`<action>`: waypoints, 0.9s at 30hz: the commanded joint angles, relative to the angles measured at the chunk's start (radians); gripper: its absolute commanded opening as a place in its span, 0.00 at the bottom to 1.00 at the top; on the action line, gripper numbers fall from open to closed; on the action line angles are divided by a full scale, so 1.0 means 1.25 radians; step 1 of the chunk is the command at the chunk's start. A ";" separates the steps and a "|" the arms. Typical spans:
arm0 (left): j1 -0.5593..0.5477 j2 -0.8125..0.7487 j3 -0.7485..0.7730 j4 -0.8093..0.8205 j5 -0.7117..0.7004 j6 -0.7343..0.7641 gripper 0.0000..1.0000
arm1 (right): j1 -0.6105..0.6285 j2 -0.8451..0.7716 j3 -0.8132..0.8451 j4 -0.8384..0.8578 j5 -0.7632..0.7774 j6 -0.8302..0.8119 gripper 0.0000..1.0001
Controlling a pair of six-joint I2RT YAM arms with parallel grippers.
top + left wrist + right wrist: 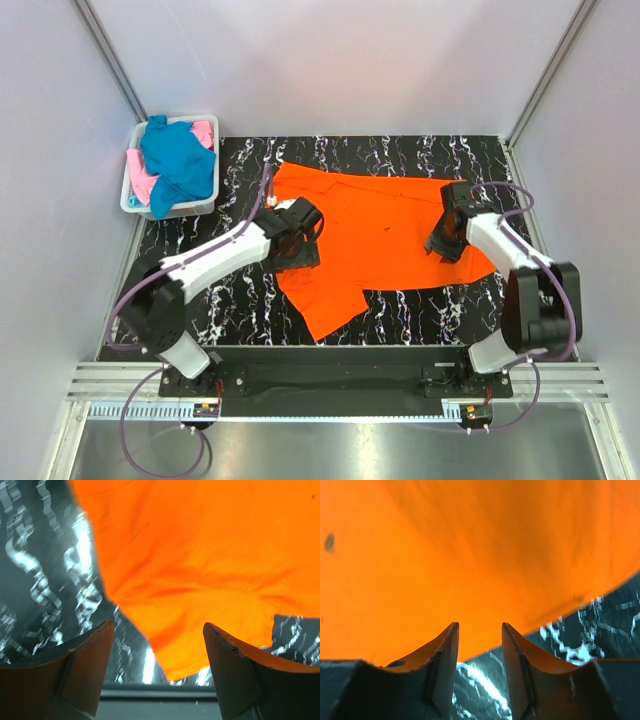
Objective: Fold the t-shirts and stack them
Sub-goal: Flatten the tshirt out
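White plastic basket (128, 192) at the far left corner of the worktop (420, 305) holds the teal-blue t-shirt (178, 160) heaped over the pink t-shirt (204, 132); neither is folded. Nearer the middle, the left end effector (159, 630) hangs over the left sleeve edge of the orange t-shirt (380, 225), its jaws set wide with nothing between them. The orange t-shirt lies spread on the black marbled worktop, one corner trailing toward the near edge. At its right border the right end effector (480, 630) stands partly open, also gripping nothing, with cloth just beyond its tips.

The risks, as I judge them: a pinch that closes on bare worktop beside the hem would miss. One that reaches too far in may take two layers near the sleeve and bunch the fold. If the two sides lift unevenly, the shirt could twist or drag, and the trailing corner might slip over the near edge.

No brand, label or readable writing shows. The only mark is a small dark speck (329, 542) on the orange cloth.
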 commanded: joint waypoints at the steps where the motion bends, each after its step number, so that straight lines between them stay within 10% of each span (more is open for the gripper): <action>1: -0.003 0.082 0.047 0.047 0.014 0.045 0.77 | 0.003 0.096 0.069 -0.006 0.058 -0.029 0.47; 27: 0.022 0.206 -0.112 0.107 0.030 0.019 0.79 | 0.088 0.172 -0.079 0.059 0.004 0.014 0.41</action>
